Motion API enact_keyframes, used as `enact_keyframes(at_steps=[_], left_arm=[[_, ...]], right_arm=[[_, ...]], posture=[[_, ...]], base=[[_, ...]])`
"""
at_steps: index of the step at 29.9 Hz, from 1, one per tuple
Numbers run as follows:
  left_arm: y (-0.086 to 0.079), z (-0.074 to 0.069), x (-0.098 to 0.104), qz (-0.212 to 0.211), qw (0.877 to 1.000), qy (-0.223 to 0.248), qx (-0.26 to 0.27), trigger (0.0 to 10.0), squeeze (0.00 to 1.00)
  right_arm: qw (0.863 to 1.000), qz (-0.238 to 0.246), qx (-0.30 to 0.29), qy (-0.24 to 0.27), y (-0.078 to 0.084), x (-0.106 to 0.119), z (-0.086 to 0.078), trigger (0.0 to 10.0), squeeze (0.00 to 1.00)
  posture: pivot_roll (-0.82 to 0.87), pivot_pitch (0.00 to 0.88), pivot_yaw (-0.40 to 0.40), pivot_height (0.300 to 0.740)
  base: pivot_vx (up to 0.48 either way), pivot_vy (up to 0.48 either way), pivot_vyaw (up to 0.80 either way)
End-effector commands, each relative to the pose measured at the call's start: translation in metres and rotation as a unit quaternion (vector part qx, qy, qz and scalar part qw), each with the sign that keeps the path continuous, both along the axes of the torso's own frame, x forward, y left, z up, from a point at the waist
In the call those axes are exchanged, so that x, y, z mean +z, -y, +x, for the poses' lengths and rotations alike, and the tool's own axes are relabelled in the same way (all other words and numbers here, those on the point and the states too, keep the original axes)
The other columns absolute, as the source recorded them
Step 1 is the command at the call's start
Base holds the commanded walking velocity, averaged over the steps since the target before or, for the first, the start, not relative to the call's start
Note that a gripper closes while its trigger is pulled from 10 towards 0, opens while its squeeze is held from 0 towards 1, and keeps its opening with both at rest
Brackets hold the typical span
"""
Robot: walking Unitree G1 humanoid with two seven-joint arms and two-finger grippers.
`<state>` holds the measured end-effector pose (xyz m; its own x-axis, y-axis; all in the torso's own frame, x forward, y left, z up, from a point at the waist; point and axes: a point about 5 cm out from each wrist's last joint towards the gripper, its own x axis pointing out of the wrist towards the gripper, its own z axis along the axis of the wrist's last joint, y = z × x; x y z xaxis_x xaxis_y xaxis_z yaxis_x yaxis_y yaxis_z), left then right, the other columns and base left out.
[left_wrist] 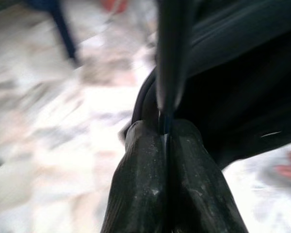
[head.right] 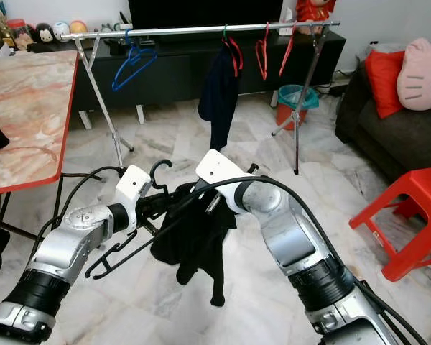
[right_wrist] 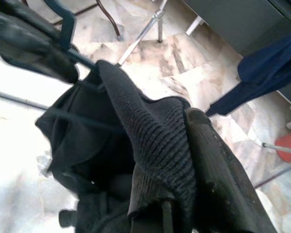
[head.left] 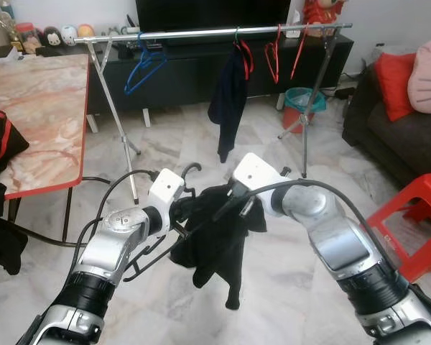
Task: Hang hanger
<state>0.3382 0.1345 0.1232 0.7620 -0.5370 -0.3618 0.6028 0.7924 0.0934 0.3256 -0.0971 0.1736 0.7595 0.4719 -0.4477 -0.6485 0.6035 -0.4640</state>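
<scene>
At lower centre of the frame, the left end effector (head.right: 152,204) is clamped tight on a black hanger (head.right: 122,253) carrying a black garment (head.right: 194,241). The right end effector (head.right: 212,205) pinches the garment's knit edge. The clothes rail (head.right: 201,29) spans the top.

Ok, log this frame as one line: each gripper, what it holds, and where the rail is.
left gripper: shut on black hanger | right gripper: shut on black garment | clothes rail: ahead, across floor | hanging: not yet done

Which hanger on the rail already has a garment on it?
The green-hooked hanger mid-rail, carrying the dark navy garment. The blue hanger and two red hangers hang bare.
</scene>
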Motion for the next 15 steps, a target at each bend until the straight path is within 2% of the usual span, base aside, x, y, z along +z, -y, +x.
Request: enact_keyframes(at_steps=[1,5,7,8,11,15], left_arm=[[-0.015,0.008,-0.001,0.032,0.998,-0.002,0.059,10.0,0.00],[-0.015,0.007,0.002,0.019,0.999,0.003,0.051,10.0,0.00],[-0.005,0.000,0.008,-0.032,0.999,0.006,0.000,10.0,0.00],[0.003,-0.007,0.014,-0.061,0.997,0.009,-0.050,10.0,0.00],[0.011,-0.015,0.017,-0.080,0.992,0.008,-0.099,10.0,0.00],[0.016,-0.019,0.018,-0.090,0.988,0.005,-0.128,10.0,0.00]], right_arm=[[0.999,-0.001,-0.031,0.030,0.004,0.011,0.006,10.0,0.00],[0.998,-0.005,-0.053,0.035,0.011,0.011,0.011,10.0,0.00],[0.999,-0.006,-0.041,0.030,0.010,0.011,0.009,10.0,0.00],[0.999,-0.005,-0.029,0.026,0.007,0.010,0.006,10.0,0.00],[1.000,-0.006,0.008,0.015,-0.001,0.008,0.000,10.0,0.00],[1.000,-0.010,0.009,0.013,-0.003,0.005,-0.001,10.0,0.00]], posture=[[-0.15,0.000,-0.040,0.740],[-0.15,0.000,-0.040,0.740],[-0.16,0.000,-0.041,0.740],[-0.16,0.000,-0.041,0.740],[-0.15,0.000,-0.041,0.740],[-0.15,0.000,-0.041,0.740]], base=[[0.000,0.000,0.00],[0.000,0.000,0.00],[0.000,0.000,0.00],[0.000,0.000,0.00],[0.000,0.000,0.00],[0.000,0.000,0.00]])
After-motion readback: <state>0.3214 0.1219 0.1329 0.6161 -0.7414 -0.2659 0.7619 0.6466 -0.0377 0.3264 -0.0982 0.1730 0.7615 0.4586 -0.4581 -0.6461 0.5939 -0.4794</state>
